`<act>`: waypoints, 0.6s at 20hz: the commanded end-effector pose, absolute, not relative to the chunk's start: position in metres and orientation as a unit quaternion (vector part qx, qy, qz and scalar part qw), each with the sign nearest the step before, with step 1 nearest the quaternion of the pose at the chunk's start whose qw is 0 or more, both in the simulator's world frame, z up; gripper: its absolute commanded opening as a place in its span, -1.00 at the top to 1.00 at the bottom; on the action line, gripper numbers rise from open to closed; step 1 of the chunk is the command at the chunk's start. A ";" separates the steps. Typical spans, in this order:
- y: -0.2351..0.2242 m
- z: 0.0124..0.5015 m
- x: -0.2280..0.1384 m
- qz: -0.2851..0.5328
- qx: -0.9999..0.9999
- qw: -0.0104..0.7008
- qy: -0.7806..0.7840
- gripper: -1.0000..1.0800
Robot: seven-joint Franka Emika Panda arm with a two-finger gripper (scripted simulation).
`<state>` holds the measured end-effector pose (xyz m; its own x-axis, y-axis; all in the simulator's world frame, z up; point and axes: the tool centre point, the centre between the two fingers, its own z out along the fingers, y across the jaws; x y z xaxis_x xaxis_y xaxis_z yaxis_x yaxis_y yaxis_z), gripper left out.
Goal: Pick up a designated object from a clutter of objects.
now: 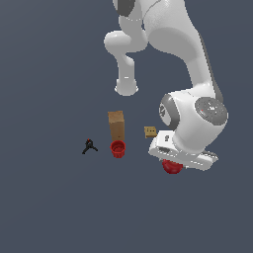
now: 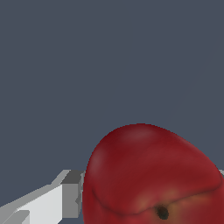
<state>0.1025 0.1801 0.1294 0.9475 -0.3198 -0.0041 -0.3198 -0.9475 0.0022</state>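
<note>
Red apple (image 1: 172, 167) is seen lower right of centre in the exterior view, directly under the white hand of the arm (image 1: 190, 99), mostly covered by it; only its lower half shows. In the wrist view the apple (image 2: 148, 175) fills the lower right, stem dimple visible, cut off by the bottom edge. One grey-white finger (image 2: 70, 197) is seen right against its side; the other finger is barely visible at the picture's right edge. The gripper (image 2: 153, 192) is closed to apple width, apple held between the fingers. Whether the apple is off the floor cannot be told.

Remaining clutter is grouped at the centre of the exterior view, apart from the apple: small tan block (image 1: 150, 131) nearest, just above-left of the hand; tall brown box (image 1: 116, 124) upright, with red cup (image 1: 117, 148) touching or just in front of its base; black clamp (image 1: 89, 146) further left. Plain grey floor (image 1: 49, 207) is open across the whole lower part and right edge of the frame.
</note>
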 end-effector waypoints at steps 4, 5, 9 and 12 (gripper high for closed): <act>0.190 0.193 0.106 0.000 0.987 0.000 -0.162 1.00; 0.192 0.204 0.107 0.000 0.987 0.000 -0.162 1.00; 0.199 0.250 0.110 0.000 0.987 0.000 -0.162 1.00; 0.205 0.283 0.113 0.000 0.987 0.000 -0.162 1.00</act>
